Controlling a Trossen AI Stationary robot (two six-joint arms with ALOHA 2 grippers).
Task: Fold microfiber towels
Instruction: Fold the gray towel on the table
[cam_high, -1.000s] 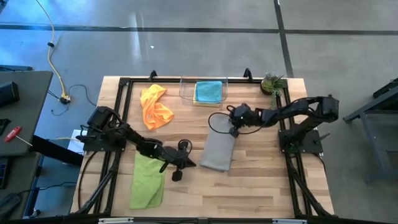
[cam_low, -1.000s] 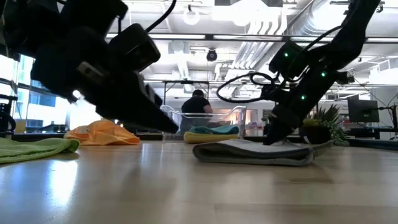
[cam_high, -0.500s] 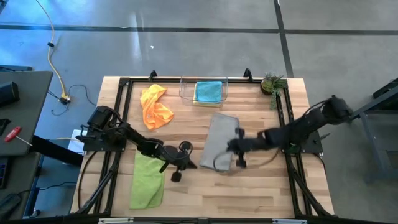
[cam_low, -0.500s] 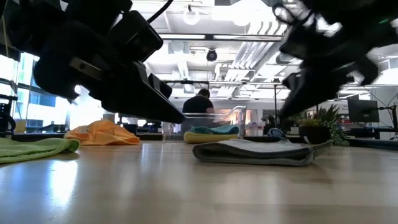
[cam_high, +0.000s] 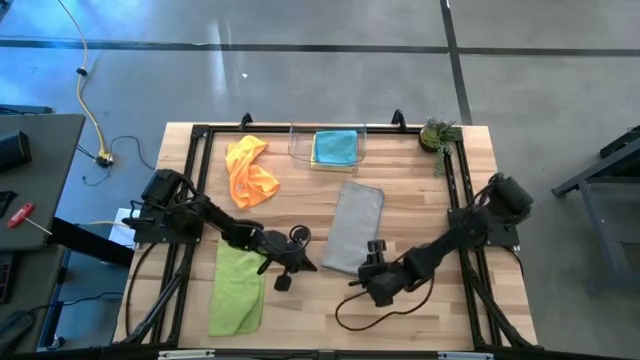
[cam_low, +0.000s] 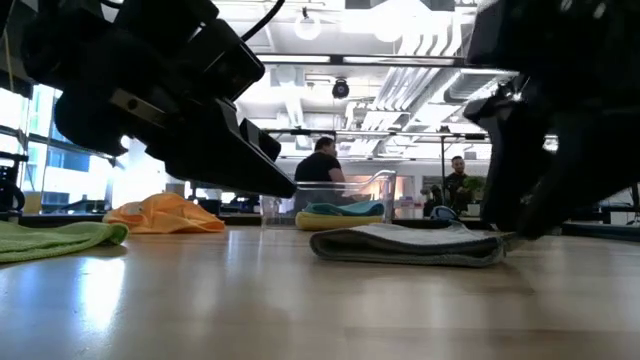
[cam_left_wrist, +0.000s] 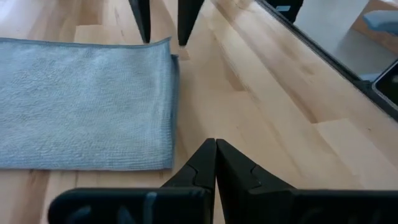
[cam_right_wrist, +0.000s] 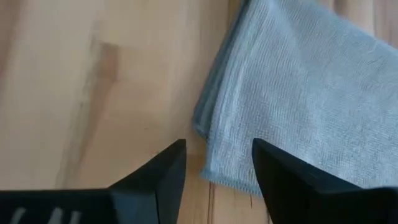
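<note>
Low view is partly blocked: the left arm (cam_low: 150, 90) fills the upper left as a dark out-of-focus mass, and the right arm (cam_low: 565, 110) is a blurred dark shape cut off at the right edge, covering the far end of the grey towel (cam_low: 410, 245). The clear bin (cam_low: 340, 200) behind it hides the lower half of a person (cam_low: 322, 165). A second person (cam_low: 457, 185) is visible to the right of the bin. In the right wrist view, the grey towel runs off the frame just past the fingers (cam_right_wrist: 165, 171).
</note>
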